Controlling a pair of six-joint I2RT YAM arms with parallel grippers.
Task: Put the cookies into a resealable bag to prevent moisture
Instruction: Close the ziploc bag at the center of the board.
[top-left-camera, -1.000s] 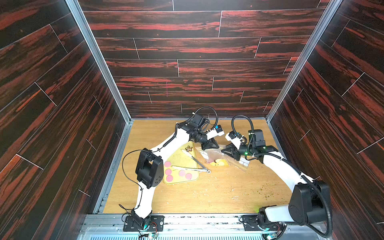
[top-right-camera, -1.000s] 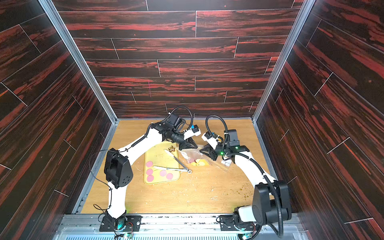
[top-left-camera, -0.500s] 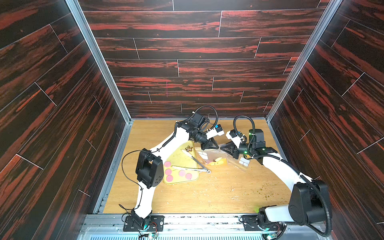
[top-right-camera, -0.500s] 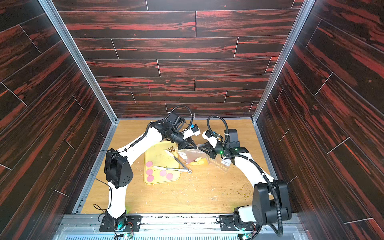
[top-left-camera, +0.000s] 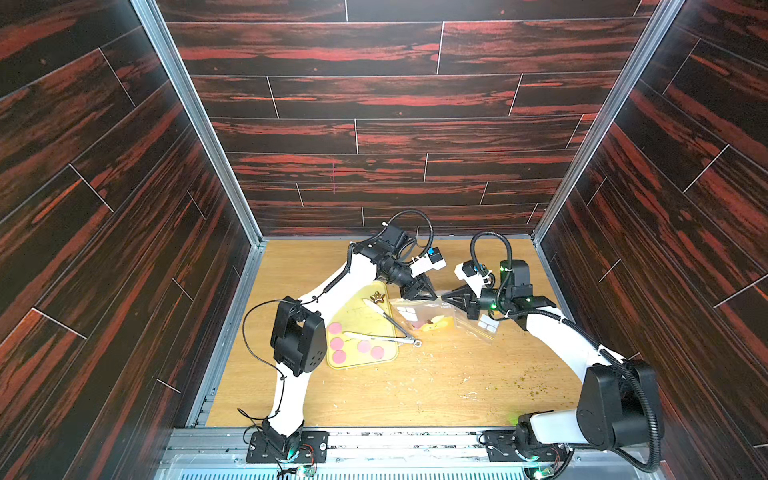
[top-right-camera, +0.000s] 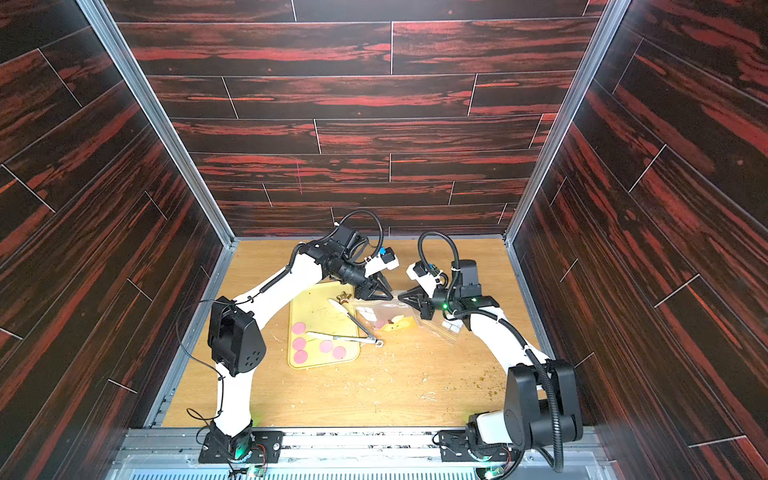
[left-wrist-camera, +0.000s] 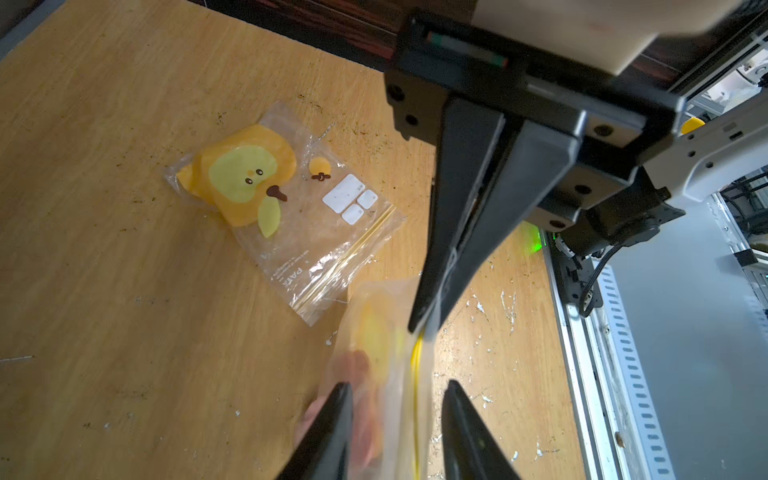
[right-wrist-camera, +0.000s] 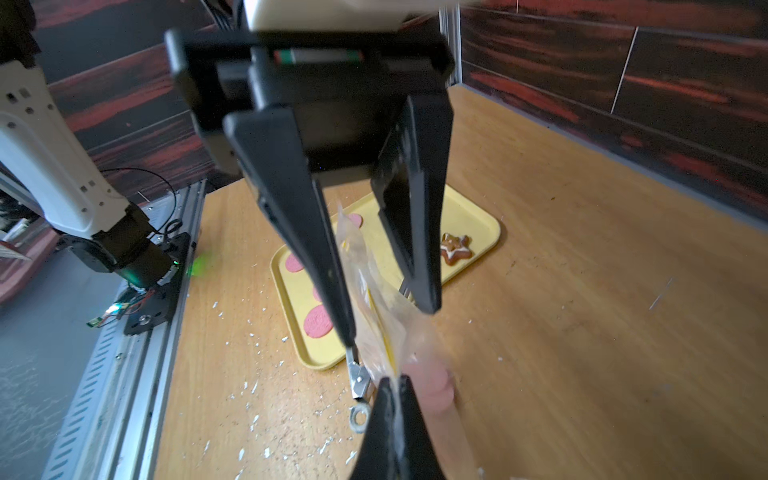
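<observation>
Cookies (top-left-camera: 337, 343) show as flat, plain pink discs, all alike. Five lie loose on the yellow tray (top-left-camera: 361, 365) at the left arm's side of the worktop (top-left-camera: 415, 395), and blurred pink shapes sit inside the resealable bag (right-wrist-camera: 368, 291). This bag is clear with a yellow print and is held up between the two arms, just beside the tray. Right pincer (right-wrist-camera: 392, 380) is pressed together on the bag's yellow zip strip. Left pincer (left-wrist-camera: 397, 384) stands spread, a finger on either side of the bag's mouth, not pinching it. Metal tongs (top-left-camera: 386, 338) lie open across the tray, their ringed end past its edge, and a brown star biscuit (top-left-camera: 377, 296) rests at the tray's far corner. A second printed bag (left-wrist-camera: 286, 208) lies flat on the worktop near the right arm, among crumbs. Since a second ago the left pincer has let go and the right has closed, while bag, tray, tongs and discs lie as they did.
</observation>
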